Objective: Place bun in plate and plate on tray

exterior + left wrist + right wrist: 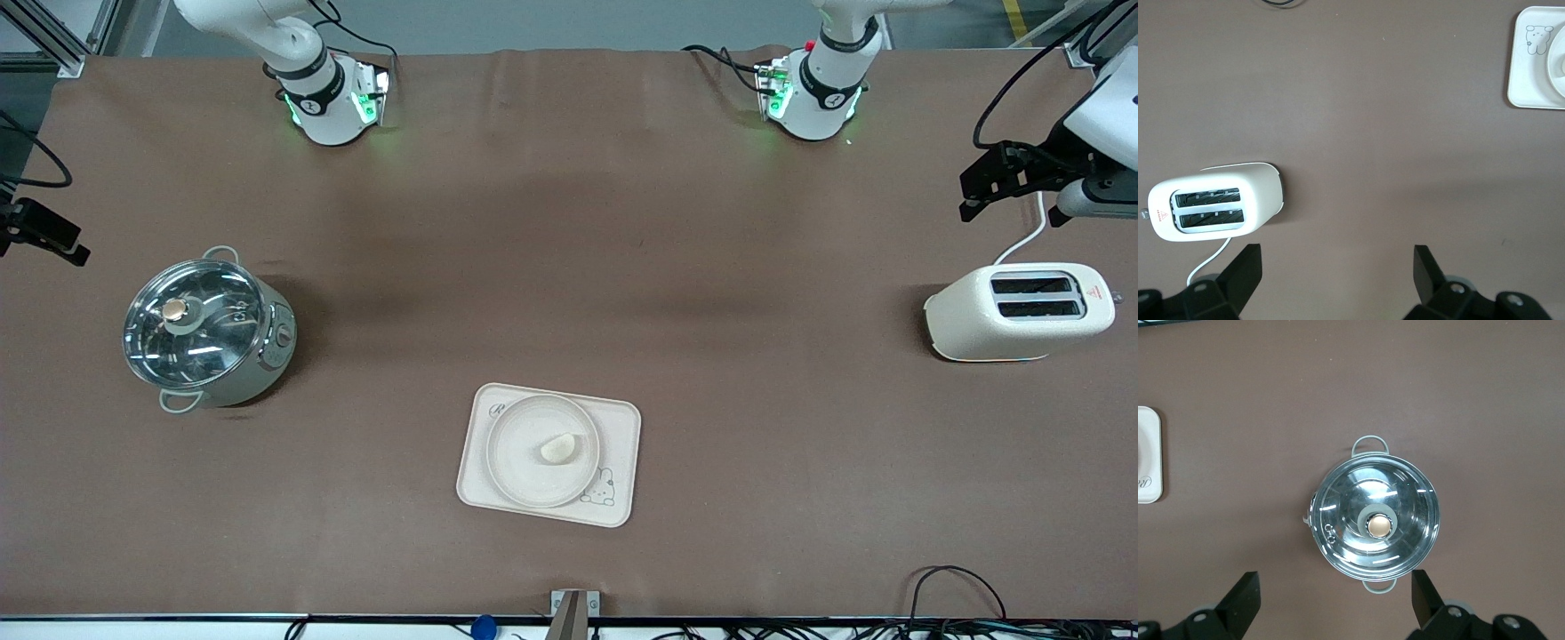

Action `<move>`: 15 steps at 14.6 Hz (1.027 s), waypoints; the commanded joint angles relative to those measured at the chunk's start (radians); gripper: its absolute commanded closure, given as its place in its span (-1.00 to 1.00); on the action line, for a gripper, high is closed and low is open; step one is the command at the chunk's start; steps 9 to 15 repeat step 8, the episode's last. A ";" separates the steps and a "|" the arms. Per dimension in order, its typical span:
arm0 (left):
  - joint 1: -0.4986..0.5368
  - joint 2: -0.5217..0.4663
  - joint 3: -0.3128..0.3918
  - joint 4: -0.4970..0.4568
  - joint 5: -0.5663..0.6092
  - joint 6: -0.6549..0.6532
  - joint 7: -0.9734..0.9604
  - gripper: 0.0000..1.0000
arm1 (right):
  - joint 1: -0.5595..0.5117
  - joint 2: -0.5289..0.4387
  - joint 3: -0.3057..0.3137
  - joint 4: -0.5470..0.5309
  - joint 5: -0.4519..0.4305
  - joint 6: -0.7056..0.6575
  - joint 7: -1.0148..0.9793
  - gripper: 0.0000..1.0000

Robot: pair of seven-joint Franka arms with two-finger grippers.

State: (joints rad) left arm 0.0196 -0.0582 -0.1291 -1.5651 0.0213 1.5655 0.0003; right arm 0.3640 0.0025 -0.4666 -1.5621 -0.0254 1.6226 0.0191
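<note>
Bun (558, 448) on plate (524, 467) on tray (622, 462); left gripper (1337, 267), right gripper (1335, 593) wide open, empty.

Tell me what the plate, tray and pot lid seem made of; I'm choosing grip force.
Plate: matte cream with soft, dull highlights, probably plastic or melamine, though glazed ceramic is possible. Tray: same matte cream with printed bear art, likely moulded plastic. Pot lid: mirror-bright with sharp reflections, so polished steel or glass in a metal rim; its knob looks brassy.
</note>
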 commanded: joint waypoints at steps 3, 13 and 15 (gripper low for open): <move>0.008 0.008 -0.001 0.025 -0.004 -0.024 0.026 -1.00 | -0.327 -0.001 0.328 0.014 -0.011 -0.018 -0.008 -1.00; 0.006 0.008 -0.001 0.025 -0.006 -0.024 0.024 -1.00 | -0.329 -0.001 0.324 0.014 -0.008 -0.018 -0.004 -1.00; 0.006 0.008 -0.001 0.025 -0.006 -0.024 0.024 -1.00 | -0.329 -0.001 0.324 0.014 -0.008 -0.018 -0.004 -1.00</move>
